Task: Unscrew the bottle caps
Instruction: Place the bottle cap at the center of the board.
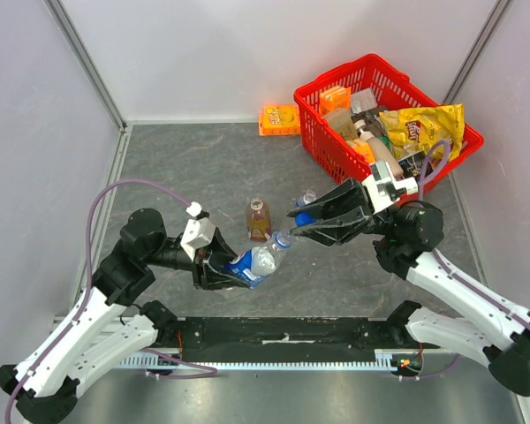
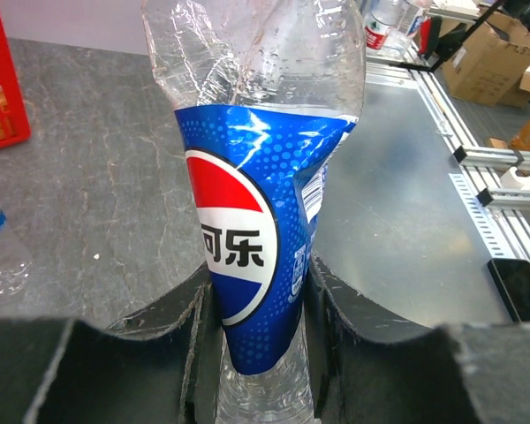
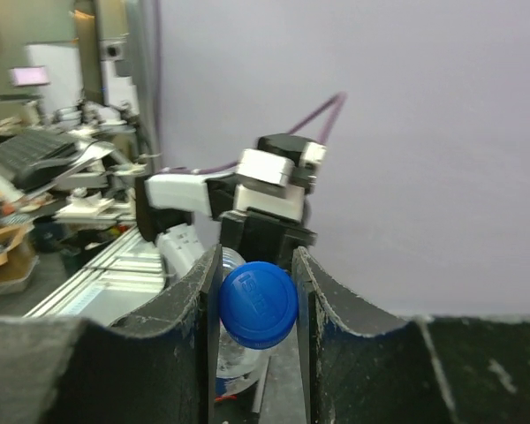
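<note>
The right gripper (image 1: 292, 223) has its jaws squeezed tight on the blue cap (image 3: 258, 305). That cap is off the end of the clear bottle (image 2: 247, 238) with the blue label. The left gripper (image 2: 258, 283) has its jaws clamped around the middle of that same bottle, holding it up off the table (image 1: 185, 168) and tipped toward the right arm. So this first cap is already off. Just on the far side stands the amber bottle (image 1: 259, 221), and its yellow cap (image 1: 258, 204) looks to be on. A second clear bottle (image 1: 307, 196) is partly hidden under the right gripper, so I cannot judge its cap. I think most of the job is left to do.
</note>
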You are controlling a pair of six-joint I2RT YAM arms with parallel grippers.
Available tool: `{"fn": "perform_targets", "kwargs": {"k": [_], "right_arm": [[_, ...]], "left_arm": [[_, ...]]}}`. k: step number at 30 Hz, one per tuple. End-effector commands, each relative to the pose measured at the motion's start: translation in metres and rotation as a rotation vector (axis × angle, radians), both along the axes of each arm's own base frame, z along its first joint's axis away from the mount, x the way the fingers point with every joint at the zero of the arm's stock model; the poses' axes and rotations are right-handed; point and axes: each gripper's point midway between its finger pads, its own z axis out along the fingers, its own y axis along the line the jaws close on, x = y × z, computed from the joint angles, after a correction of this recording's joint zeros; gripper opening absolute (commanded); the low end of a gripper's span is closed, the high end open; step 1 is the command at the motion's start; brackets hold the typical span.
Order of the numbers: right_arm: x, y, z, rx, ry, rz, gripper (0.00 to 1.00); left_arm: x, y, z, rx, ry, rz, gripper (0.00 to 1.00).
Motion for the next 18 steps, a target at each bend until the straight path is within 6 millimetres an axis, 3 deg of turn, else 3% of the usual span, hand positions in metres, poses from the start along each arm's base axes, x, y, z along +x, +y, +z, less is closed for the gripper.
{"fn": "perform_targets", "kwargs": {"k": [1, 4, 9, 18], "right_arm": [[0.043, -0.007, -0.002, -0.051, 0.072, -0.303, 0.0], [0.062, -0.02, -0.017, -0.101, 0.121, -0.455, 0.0], [0.07, -0.03, -0.056, -0.199, 0.185, -0.544, 0.0], [0.079, -0.036, -0.17, -0.384, 0.371, -0.6, 0.0]], "left_arm": [[0.013, 0.001, 0.001, -0.012, -0.024, 0.104, 0.02], [0.026, 0.002, 0.0, -0.022, -0.026, 0.194, 0.02], [0.064, 0.01, -0.008, -0.037, 0.001, 0.446, 0.02], [0.091, 0.019, -0.018, -0.057, 0.014, 0.617, 0.02]]}}
